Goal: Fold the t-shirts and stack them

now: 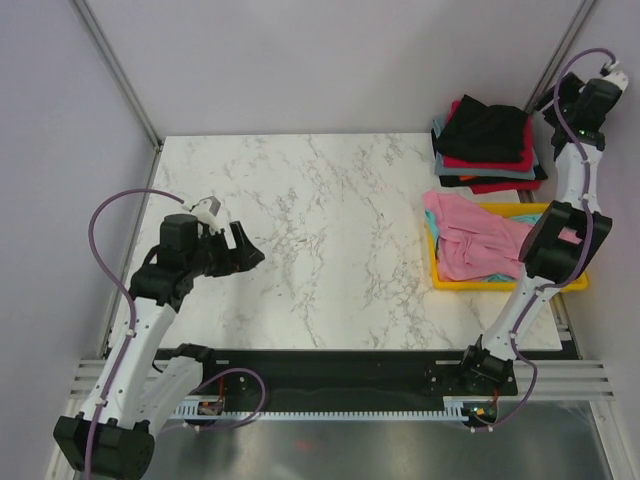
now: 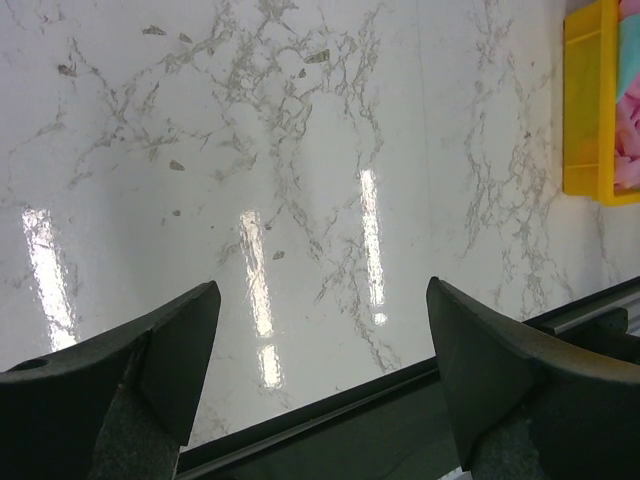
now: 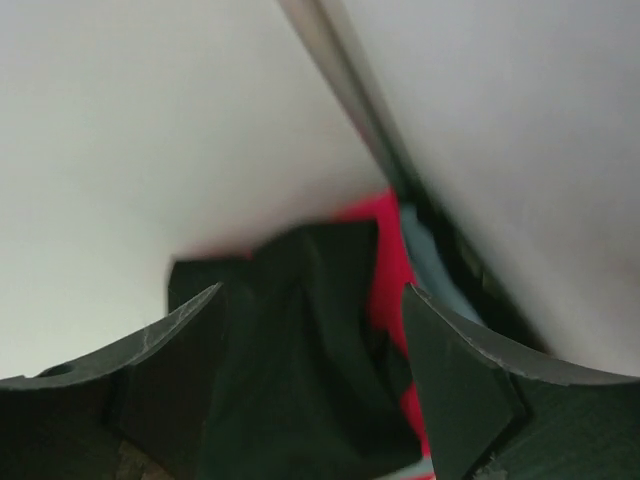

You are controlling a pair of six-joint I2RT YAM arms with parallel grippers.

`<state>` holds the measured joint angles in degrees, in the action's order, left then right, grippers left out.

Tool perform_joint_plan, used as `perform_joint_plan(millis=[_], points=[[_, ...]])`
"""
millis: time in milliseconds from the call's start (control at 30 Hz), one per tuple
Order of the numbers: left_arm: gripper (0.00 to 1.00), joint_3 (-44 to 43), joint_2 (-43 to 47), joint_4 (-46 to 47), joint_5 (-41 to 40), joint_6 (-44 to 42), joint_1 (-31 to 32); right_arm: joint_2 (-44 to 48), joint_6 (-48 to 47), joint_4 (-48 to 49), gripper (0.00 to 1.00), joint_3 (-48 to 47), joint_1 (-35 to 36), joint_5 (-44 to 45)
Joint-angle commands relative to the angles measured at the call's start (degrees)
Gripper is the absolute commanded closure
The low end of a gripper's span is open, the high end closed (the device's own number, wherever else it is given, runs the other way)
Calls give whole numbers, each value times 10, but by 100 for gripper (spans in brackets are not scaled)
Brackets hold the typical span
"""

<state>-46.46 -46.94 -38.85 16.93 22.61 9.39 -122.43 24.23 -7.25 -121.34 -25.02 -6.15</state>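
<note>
Above the black t-shirt [image 3: 290, 380] the right pincer [image 3: 313, 287] gapes, gripping nothing; the left pincer [image 2: 323, 283] gapes empty too.

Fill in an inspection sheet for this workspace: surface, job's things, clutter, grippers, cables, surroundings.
Surface: marble tabletop, glossy, with light reflections in the left wrist view.
Job's things: folded stack at the far right corner, black tee on top, red and grey layers beneath. Pink tee lies crumpled in the yellow tray, with a teal tee under it.
Clutter: nothing seen.
Grippers: left gripper open and empty above the left of the table. Right gripper has its jaws apart, aimed at the black tee.
Cables: purple cables loop off both arms, clear of the shirts.
Surroundings: plain pale walls, metal frame posts.
</note>
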Motion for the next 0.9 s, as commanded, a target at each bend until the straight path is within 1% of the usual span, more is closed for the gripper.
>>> perform_joint_plan(millis=[0, 200, 400, 533, 633, 767, 800, 867], points=[[9, 5, 14, 20, -4, 11, 6, 2, 41, -38, 22, 77, 8, -47], [9, 6, 22, 20, -8, 12, 19, -19, 50, -47, 24, 91, 8, -70], [9, 6, 26, 19, -12, 12, 27, -35, 47, -65, 30, 94, 8, -66], [9, 6, 26, 19, -12, 12, 27, -26, 42, -73, 30, 116, 8, -69], [9, 6, 26, 20, -13, 12, 27, -8, 39, -77, 29, 150, 8, -74], [9, 6, 25, 20, -13, 12, 27, 33, 41, -47, 28, 224, 8, -74], [9, 6, 26, 20, -13, 12, 27, 35, 40, -40, 28, 227, 9, -76], [9, 6, 25, 20, -12, 12, 27, 36, 39, -38, 32, 223, 9, -71]])
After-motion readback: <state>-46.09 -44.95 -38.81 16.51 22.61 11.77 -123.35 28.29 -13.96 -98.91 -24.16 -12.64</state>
